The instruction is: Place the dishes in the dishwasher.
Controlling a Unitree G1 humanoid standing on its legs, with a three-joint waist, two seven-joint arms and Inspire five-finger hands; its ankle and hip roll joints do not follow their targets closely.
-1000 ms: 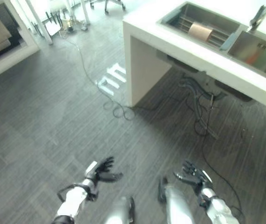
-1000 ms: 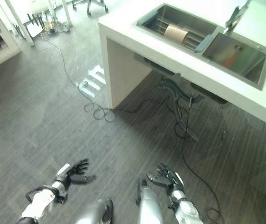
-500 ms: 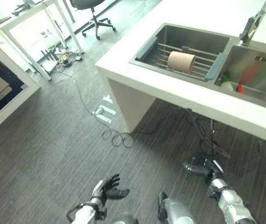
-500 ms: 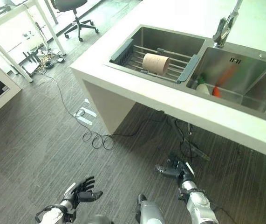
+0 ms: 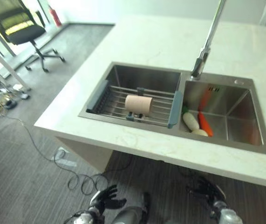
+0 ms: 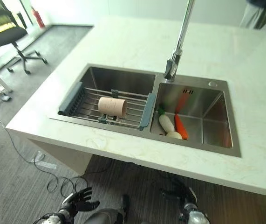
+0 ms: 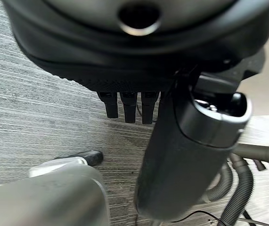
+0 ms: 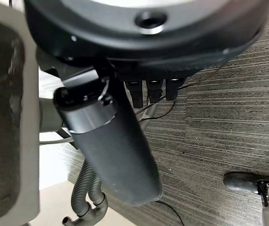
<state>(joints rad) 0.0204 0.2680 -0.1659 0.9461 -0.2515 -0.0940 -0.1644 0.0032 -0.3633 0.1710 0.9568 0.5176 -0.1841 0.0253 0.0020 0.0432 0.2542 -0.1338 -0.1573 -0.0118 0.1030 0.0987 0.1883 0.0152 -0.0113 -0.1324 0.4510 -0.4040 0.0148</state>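
Dishes here amount to a tan cup (image 6: pixel 112 106) lying on its side on the rack (image 6: pixel 123 110) in the sink's left basin (image 6: pixel 123 79), well apart from both empty hands, left hand (image 5: pixel 105 199) and right hand (image 5: pixel 210 191), fingers spread low over the floor (image 5: pixel 25 177) below the bench (image 6: pixel 137 42) front edge.

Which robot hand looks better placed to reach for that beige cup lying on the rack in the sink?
Probably the left. The cup lies on the rack in the left basin, and the left robot hand hangs open below that side. The right robot hand, also open, sits under the other basin.
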